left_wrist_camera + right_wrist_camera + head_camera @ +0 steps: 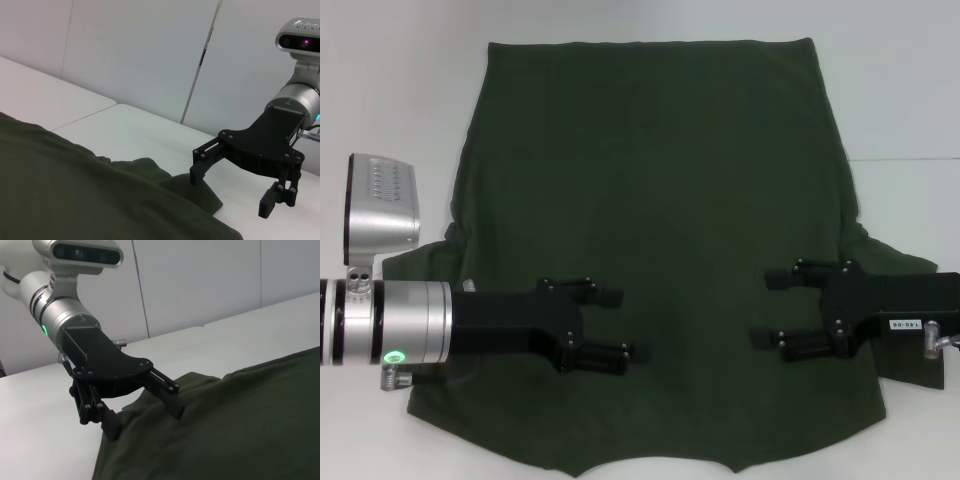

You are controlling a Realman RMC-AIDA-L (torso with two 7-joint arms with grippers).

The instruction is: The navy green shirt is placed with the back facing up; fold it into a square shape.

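Hovering both claws spread over the navy green shirt, which lies flat on the white bench, collar near me. Left claw w/ jaws wide; right claw same. Fabric looks soft, light, floppy, so I'd pinch sleeve edges or hem corners.

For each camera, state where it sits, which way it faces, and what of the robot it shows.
Head view: on the head, looking down at the navy green shirt; left gripper and right gripper open above it.
Left wrist view: faces across the shirt to the right gripper.
Right wrist view: faces the left gripper.
All share the shirt.
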